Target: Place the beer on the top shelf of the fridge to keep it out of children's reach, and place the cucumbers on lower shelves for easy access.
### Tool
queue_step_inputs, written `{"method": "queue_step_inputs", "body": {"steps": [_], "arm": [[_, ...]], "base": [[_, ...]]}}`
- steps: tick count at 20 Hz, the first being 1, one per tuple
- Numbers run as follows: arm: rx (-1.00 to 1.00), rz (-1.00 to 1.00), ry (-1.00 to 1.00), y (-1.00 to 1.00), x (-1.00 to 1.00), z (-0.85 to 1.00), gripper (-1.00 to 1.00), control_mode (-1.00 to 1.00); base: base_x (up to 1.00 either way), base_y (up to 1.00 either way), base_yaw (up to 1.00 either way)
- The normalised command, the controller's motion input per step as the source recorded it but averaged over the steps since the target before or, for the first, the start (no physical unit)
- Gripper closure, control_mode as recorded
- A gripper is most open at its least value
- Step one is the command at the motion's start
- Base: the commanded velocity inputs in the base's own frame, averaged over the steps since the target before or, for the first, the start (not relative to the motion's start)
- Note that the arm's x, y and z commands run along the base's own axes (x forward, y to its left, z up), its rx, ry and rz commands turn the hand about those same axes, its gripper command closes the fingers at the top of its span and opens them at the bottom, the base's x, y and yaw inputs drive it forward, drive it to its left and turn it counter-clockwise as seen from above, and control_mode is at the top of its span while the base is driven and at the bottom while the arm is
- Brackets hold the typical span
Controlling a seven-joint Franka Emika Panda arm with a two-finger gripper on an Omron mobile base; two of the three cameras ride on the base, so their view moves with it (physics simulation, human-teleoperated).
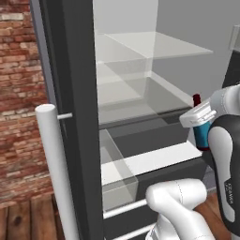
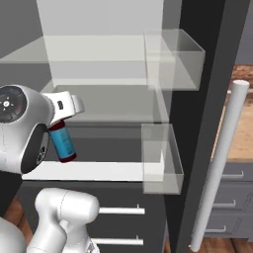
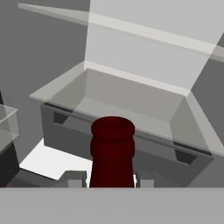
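Nearest in the hand view: two small dark finger tips of the gripper (image 3: 112, 180), set at 6 o'clock, closed tight on either side of the neck of the slim dark red glass bottle of beer (image 3: 112, 151). Reddish cap end up, toward 12 o'clock.

Left base view: white arm at 4 o'clock, bottle's cap and blue-teal label (image 1: 202, 133) just showing at 3 o'clock behind the wrist. Long white cylindrical door handle (image 1: 57, 171) at 8 o'clock on the open door of the tall dark grey fridge (image 1: 75, 93).

Right base view: bottle at 9 o'clock, held upright, its base low and close over the white floor strip (image 2: 99, 171) of the fridge interior; contact cannot be told. Clear box-shaped door bin (image 2: 160, 158) at 4 o'clock from the bottle, a second clear bin (image 2: 173, 59) higher, at 1 o'clock.

Farther in: a lower pane of clear greyish glass (image 2: 113, 101) above and behind the bottle. Farthest up, the top shelf (image 2: 84, 49), a thin wide clear pane at 12 o'clock, bare.
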Motion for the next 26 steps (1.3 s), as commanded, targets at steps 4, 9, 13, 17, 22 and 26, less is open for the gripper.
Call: {"method": "queue_step_inputs", "body": {"steps": [4, 9, 13, 17, 22, 26], "arm": [[0.00, 0.00, 0.00, 0.00, 0.00, 0.00, 1.00, 1.00], [0.00, 0.01, -0.02, 0.00, 0.13, 0.01, 1.00, -1.00], [0.01, 0.00, -0.17, 0.00, 0.00, 0.32, 1.00, -1.00], [0.00, 0.00, -0.22, 0.00, 0.00, 0.55, 1.00, -1.00], [0.00, -0.01, -0.14, 0.00, 0.00, 0.70, 1.00, -1.00], [0.04, -0.10, -0.08, 0.01, 0.01, 0.56, 1.00, -1.00]], "base": [[0.30, 0.12, 0.04], [0.05, 0.01, 0.01], [0.00, 0.00, 0.00], [0.00, 0.00, 0.00], [0.00, 0.00, 0.00], [0.00, 0.00, 0.00]]}}
